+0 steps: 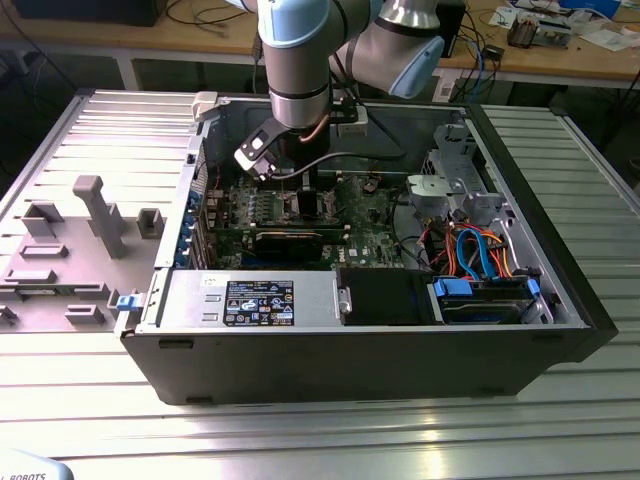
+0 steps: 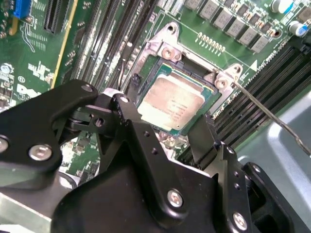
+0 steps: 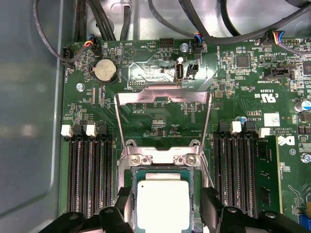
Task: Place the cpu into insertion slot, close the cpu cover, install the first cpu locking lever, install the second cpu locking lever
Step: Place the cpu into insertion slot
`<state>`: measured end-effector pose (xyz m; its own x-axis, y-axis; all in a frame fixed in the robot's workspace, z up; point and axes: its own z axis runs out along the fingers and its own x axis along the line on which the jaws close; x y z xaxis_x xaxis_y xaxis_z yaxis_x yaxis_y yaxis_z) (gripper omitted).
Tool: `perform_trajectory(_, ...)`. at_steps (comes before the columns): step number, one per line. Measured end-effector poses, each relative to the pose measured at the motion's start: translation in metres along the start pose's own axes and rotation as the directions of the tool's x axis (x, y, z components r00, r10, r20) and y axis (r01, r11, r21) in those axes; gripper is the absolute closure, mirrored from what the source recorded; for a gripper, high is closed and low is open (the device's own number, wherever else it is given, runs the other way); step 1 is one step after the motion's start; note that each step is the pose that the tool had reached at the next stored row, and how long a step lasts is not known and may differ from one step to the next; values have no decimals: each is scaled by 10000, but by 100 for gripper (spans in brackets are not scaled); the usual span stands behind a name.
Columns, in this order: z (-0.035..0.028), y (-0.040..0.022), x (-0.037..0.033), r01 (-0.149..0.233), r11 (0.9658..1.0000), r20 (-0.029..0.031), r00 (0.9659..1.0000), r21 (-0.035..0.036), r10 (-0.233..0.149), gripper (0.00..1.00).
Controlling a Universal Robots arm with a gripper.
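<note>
Now your claw (image 3: 167,196) is hanging open astride the chip (image 3: 163,208) lying in the socket (image 3: 160,157), gripping nothing.

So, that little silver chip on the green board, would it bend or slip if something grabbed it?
Probably stiff: the chip looks like a flat metal-topped square, so it should not flex. Its smooth top and thin edges likely make it slippery to grip. Lying flat in the socket, it seems unlikely to tip or roll.
</note>
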<state>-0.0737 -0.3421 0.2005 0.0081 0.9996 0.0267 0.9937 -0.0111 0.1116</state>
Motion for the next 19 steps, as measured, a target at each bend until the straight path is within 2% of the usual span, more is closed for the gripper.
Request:
perform_trajectory(12, 0, 0, 0, 1, 10000, 1, 10000, 7, -1, 33)
perform_trajectory(14, 0, 1, 1, 0, 10000, 0, 10000, 33, 0, 33)
perform_trajectory(19, -1, -13, 1, 0, 10000, 0, 10000, 35, 0, 33)
